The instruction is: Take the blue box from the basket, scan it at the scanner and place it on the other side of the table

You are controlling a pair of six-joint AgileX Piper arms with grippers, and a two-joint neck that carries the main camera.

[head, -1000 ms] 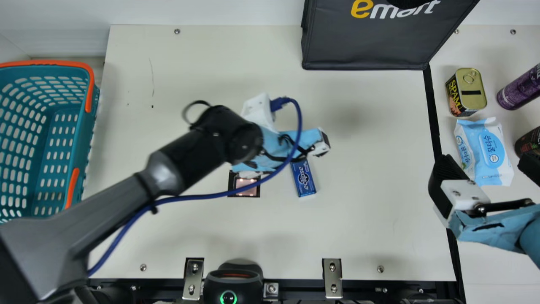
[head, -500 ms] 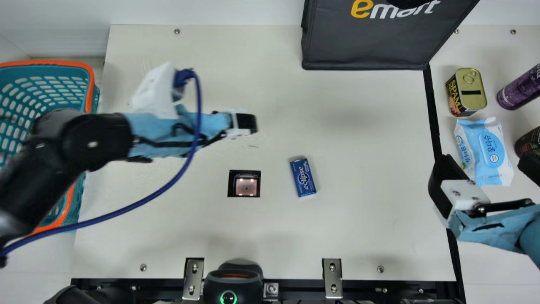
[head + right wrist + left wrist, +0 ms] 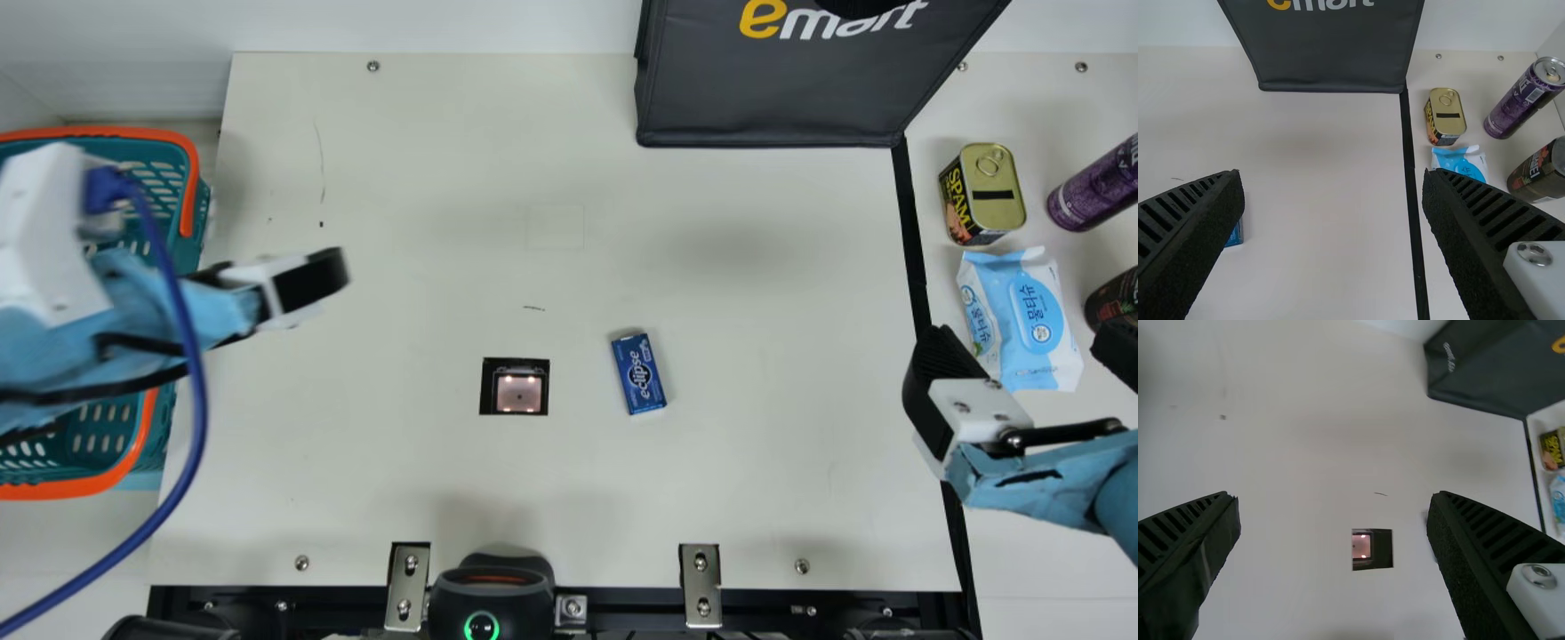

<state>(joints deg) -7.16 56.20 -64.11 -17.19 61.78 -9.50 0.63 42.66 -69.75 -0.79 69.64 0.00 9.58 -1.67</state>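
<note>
Already blue box (image 3: 638,373) taken from basket (image 3: 116,444), laid right of scanner (image 3: 518,393); scan not known. Must be put farther right. Left tool (image 3: 1335,496), right tool (image 3: 1333,172) opened, empty.

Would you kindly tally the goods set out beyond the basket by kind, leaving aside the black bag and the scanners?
Box: 1, the blue box
Squat tin: 1, the gold-topped tin
Soft pack: 1, the pale-blue pack
Round cans: 2, the purple can and the dark can
Total: 5

Main view: basket (image 3: 189,178) cut off at left, partly behind blurred left arm (image 3: 133,307); bag (image 3: 782,89) cropped at top.
</note>
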